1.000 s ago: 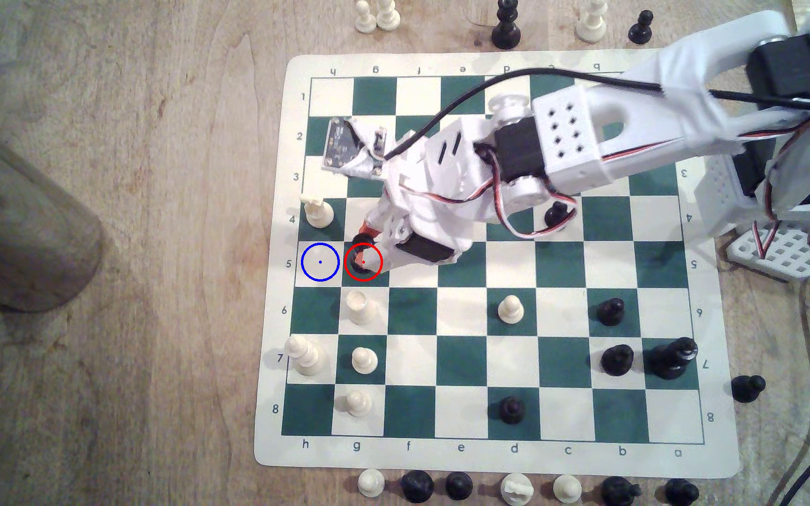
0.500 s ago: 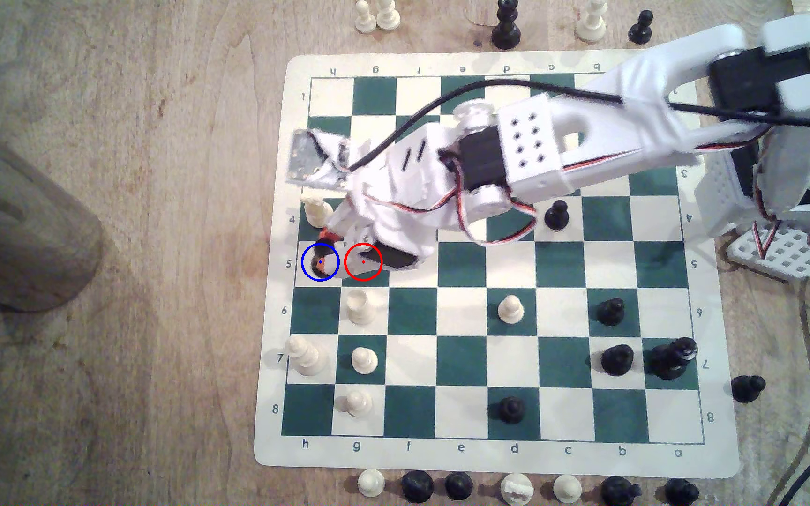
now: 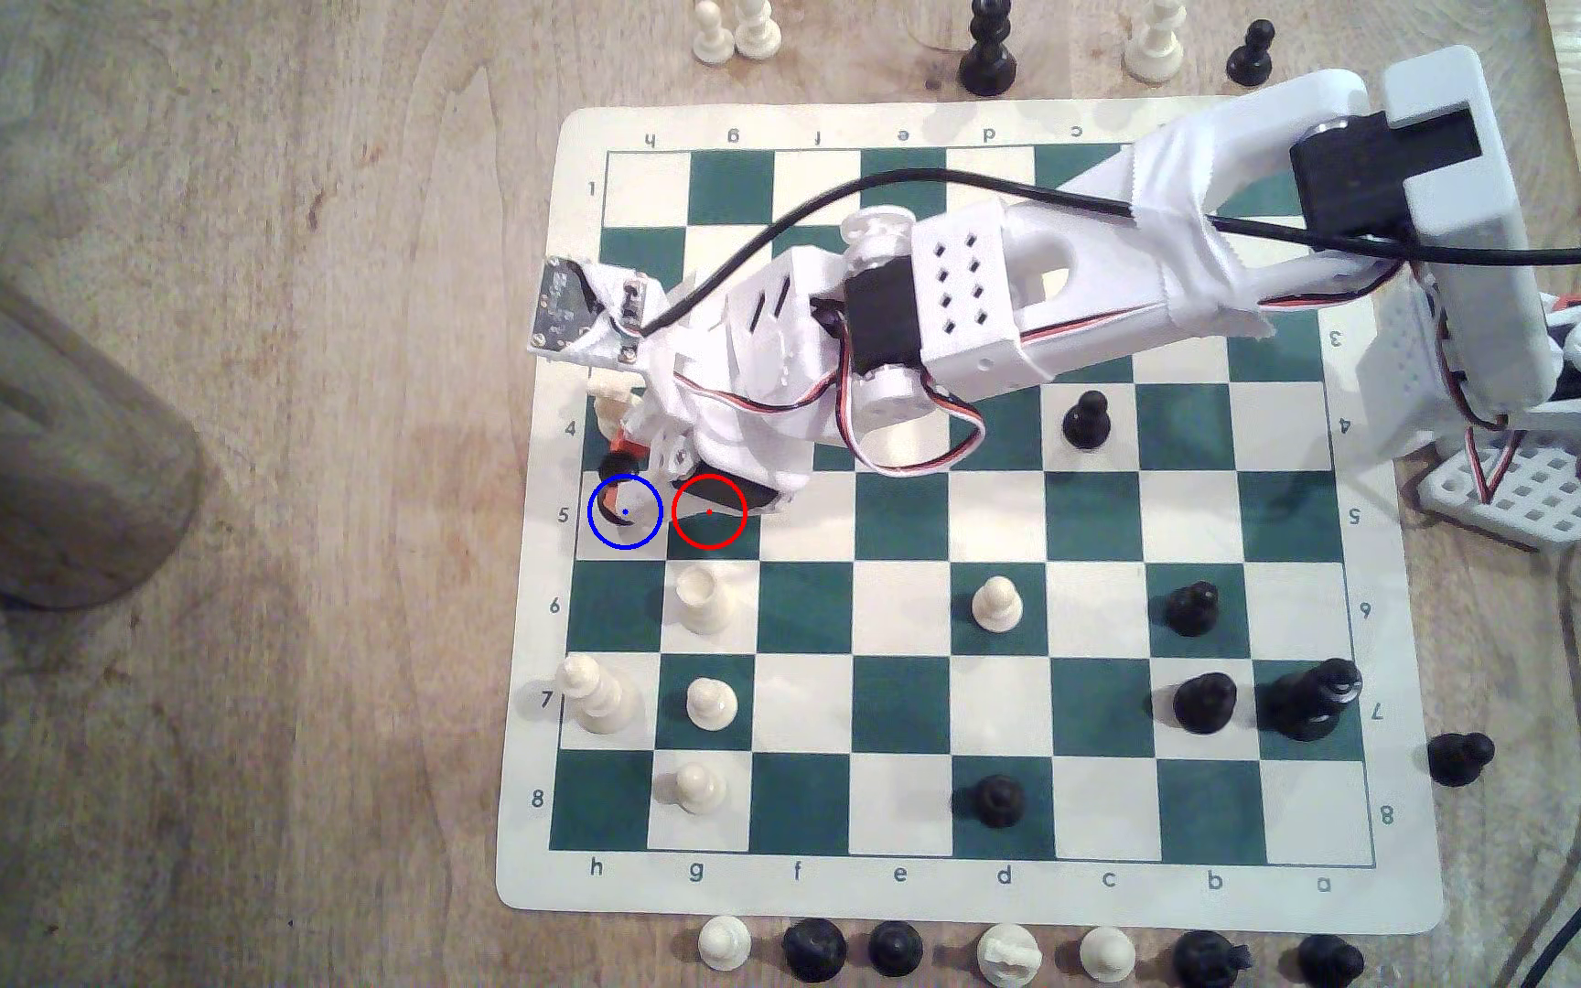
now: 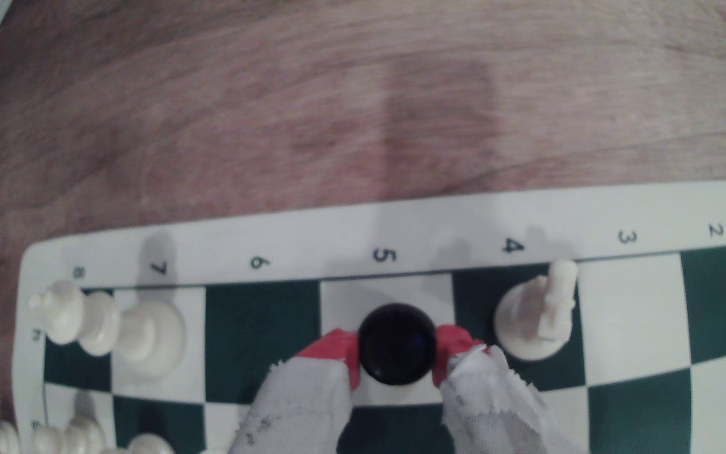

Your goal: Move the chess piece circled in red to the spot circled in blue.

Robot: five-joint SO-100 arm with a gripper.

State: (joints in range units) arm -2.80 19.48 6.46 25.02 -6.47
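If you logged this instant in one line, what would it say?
hand: shut on stout glossy black chess piece | piece over cream square marked with blue circle | white piece on one neighbouring square | release: not yet

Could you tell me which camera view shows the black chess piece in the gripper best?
The wrist view: the chess piece sits unobstructed between the gripper's red fingertips. In the exterior view the arm hides most of it, leaving a dark sliver by the blue circle.

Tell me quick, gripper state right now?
Gripper: closed on the black piece, red fingertips on both its sides, over the blue-circled square.
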